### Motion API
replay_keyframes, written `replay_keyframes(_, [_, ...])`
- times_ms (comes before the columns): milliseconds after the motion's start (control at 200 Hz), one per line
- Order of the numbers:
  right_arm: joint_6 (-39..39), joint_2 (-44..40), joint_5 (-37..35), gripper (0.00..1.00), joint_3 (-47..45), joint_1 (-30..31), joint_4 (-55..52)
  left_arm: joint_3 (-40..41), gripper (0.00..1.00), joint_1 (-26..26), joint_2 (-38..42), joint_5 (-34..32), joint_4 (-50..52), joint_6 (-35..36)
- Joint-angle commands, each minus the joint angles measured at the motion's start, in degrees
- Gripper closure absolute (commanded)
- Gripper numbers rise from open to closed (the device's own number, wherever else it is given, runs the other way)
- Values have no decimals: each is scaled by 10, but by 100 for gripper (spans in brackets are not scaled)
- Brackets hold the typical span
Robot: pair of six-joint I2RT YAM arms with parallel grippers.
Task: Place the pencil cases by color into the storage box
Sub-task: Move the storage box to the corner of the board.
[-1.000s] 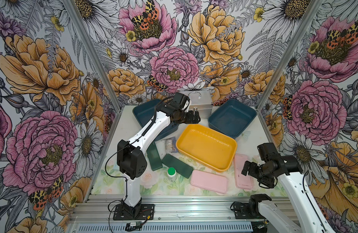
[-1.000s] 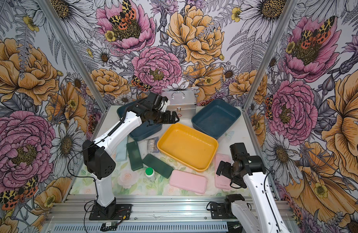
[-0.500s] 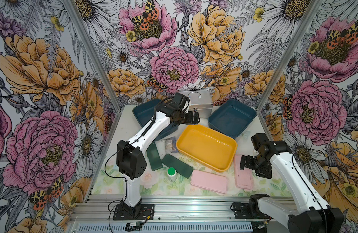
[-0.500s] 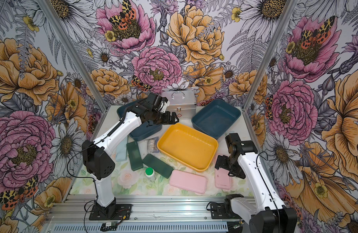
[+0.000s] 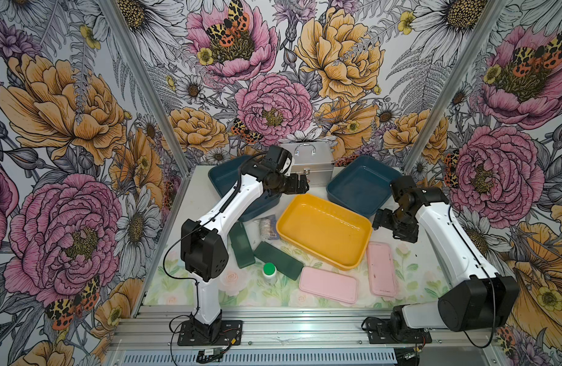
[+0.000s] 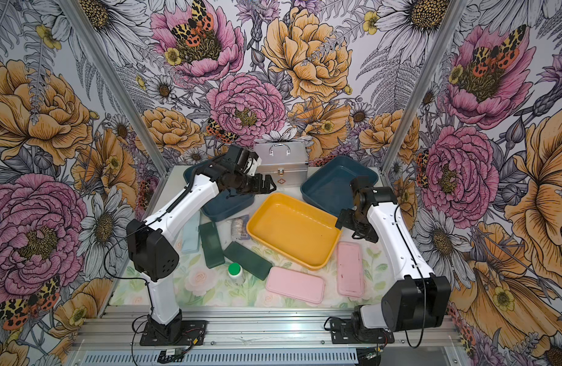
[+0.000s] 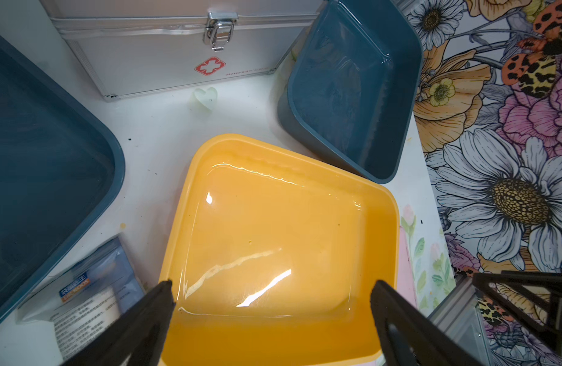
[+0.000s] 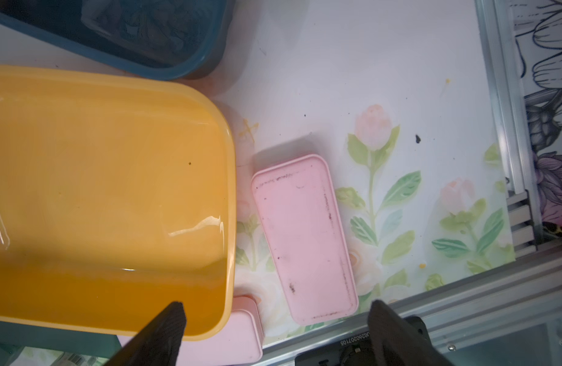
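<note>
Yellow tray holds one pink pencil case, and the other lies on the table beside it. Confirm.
Wrong. The yellow tray is empty, as the left wrist view shows. One pink pencil case lies on the table beside it, and the second pink pencil case does too.

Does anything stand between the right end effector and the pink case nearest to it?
Nothing visible does. The open right end effector points straight at the pink case; the yellow tray lies beside it, not between.
</note>
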State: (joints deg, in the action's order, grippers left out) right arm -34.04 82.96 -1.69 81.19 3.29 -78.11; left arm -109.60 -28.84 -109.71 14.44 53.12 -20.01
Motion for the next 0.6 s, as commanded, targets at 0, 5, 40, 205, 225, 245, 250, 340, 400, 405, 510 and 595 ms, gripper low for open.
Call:
replay_keyframes(0, [-53, 62, -2, 6, 63, -5, 28, 25, 1, 13, 39, -1, -4, 14])
replay_keyframes(5, [-55, 66, -1, 6, 67, -5, 27, 27, 1, 13, 40, 0, -5, 14])
replay_keyframes(40, [-66, 87, 0, 6, 87, -6, 28, 37, 1, 16, 48, 3, -8, 17])
replay_keyframes(205, [-133, 173, 0, 8, 163, -9, 38, 91, 1, 44, 90, 31, -25, 32])
replay_keyframes(225, [-138, 183, 1, 9, 171, -9, 38, 96, 1, 47, 93, 35, -26, 32])
replay_keyframes(245, [-144, 194, 0, 9, 181, -8, 38, 101, 1, 52, 98, 36, -27, 32])
replay_keyframes(250, [-144, 197, 0, 9, 182, -8, 38, 102, 1, 53, 98, 36, -28, 33])
replay_keyframes(340, [-163, 234, -6, 14, 214, -10, 39, 123, 1, 70, 115, 38, -31, 40])
replay_keyframes(400, [-169, 258, -10, 19, 231, -11, 41, 136, 1, 80, 124, 38, -31, 45])
replay_keyframes(405, [-170, 260, -10, 20, 232, -11, 42, 137, 1, 80, 125, 38, -31, 46])
replay_keyframes(510, [-172, 295, -8, 27, 252, -17, 35, 162, 1, 97, 137, 45, -37, 52])
replay_keyframes(595, [-171, 310, -15, 29, 256, -19, 29, 178, 1, 112, 142, 54, -41, 56])
